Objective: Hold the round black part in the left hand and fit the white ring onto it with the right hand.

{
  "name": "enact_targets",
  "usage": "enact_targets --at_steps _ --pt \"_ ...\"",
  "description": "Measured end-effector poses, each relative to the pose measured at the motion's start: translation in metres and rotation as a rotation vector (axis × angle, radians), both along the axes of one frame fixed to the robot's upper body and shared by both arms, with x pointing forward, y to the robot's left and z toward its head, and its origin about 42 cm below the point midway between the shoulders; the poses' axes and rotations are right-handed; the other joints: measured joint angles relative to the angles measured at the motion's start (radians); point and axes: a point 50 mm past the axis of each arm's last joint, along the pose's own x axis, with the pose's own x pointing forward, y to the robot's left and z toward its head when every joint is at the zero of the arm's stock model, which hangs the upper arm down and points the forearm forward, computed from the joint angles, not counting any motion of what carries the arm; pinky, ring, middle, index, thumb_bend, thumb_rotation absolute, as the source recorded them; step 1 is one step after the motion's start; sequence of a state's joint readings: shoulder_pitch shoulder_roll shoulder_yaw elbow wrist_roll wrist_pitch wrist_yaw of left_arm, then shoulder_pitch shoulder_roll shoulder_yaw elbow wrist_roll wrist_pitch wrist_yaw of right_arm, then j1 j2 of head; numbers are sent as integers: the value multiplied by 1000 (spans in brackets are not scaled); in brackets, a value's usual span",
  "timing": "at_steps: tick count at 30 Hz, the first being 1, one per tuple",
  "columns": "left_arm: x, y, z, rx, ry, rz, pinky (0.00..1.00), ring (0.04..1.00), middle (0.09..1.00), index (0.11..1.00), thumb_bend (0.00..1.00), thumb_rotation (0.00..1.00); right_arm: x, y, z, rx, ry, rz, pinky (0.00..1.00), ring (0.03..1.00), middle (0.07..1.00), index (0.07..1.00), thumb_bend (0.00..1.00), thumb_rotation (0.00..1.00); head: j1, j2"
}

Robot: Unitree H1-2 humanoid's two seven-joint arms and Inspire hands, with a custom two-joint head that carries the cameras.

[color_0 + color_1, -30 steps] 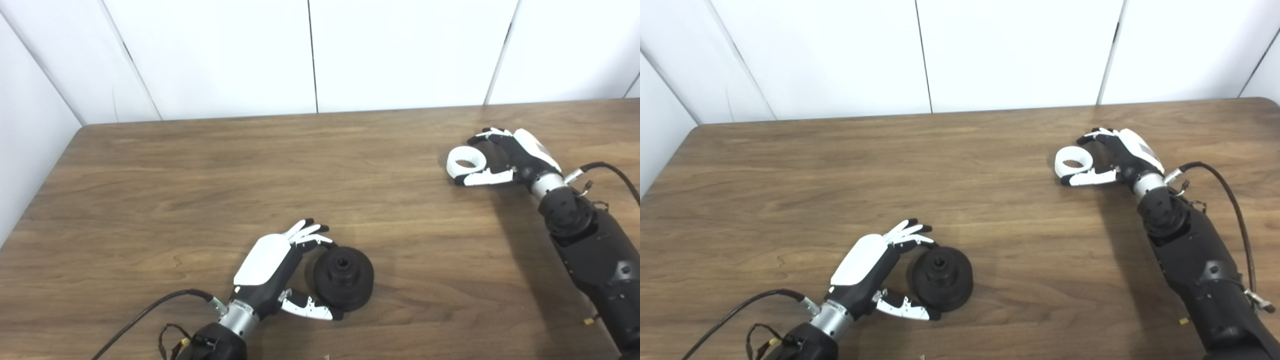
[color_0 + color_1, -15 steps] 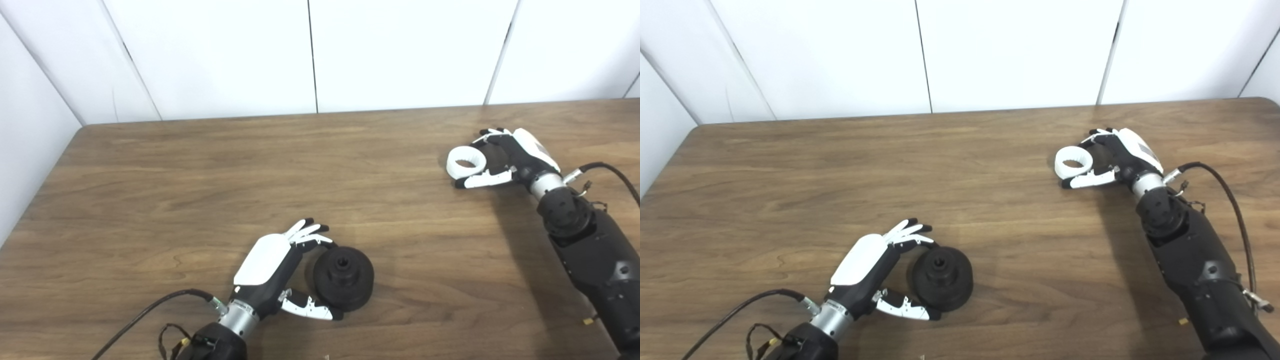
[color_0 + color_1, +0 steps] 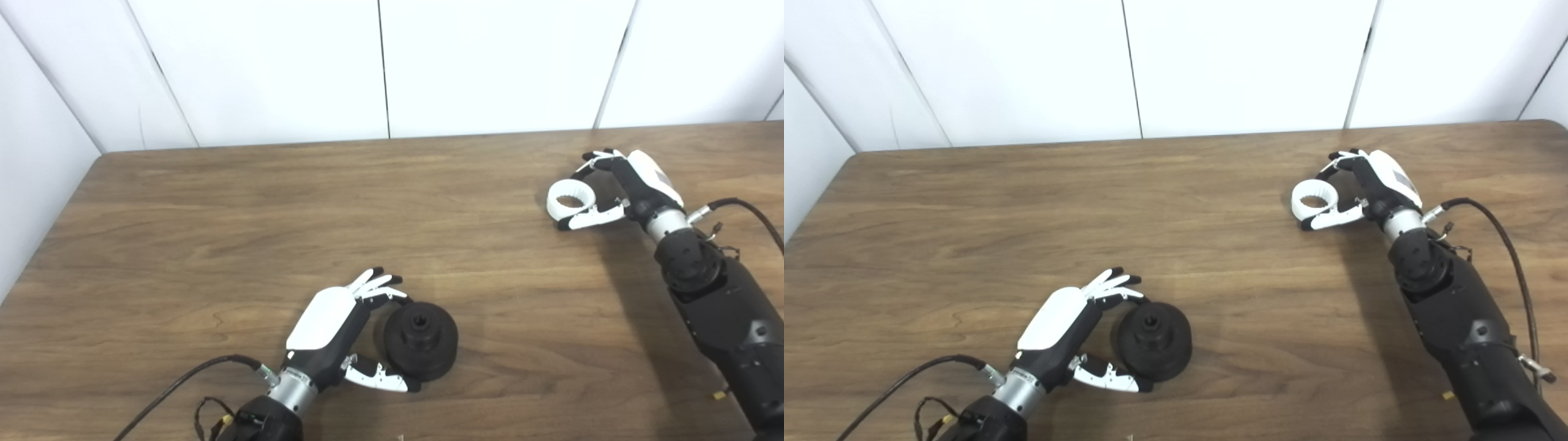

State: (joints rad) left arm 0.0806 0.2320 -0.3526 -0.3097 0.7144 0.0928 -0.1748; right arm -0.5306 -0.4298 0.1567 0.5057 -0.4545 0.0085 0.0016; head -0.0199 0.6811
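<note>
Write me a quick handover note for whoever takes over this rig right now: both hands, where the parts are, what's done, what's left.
Left hand: curled around the round black part, which sits on the table near the front edge; whether it grips firmly cannot be told.
Right hand: fingers and thumb bracket the white ring at the far right; grip not confirmed.
Done: both hands are at their parts.
Left: secure both grasps, lift, bring the ring across and fit it onto the black part.

Black part [image 3: 421, 339] near front; white ring [image 3: 571, 200] (toothed inside) far right.
</note>
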Motion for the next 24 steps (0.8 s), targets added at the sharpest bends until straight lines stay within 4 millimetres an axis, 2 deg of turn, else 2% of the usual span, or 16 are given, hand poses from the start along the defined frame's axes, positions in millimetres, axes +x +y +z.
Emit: enact_targets --at_steps 12,18,24 --pt "-1 0 -1 -1 0 2 914 974 903 666 857 216 -2 -2 -1 9 -5 -11 951 975 857 487 525 150 5 0" --pt "-1 0 -1 -3 0 3 914 969 899 661 860 212 -10 1 1 14 -15 1 937 977 843 487 525 151 8 0" --pt "-1 0 -1 -3 0 3 921 974 904 666 852 216 -24 13 17 26 -26 52 920 974 841 487 525 150 9 2"
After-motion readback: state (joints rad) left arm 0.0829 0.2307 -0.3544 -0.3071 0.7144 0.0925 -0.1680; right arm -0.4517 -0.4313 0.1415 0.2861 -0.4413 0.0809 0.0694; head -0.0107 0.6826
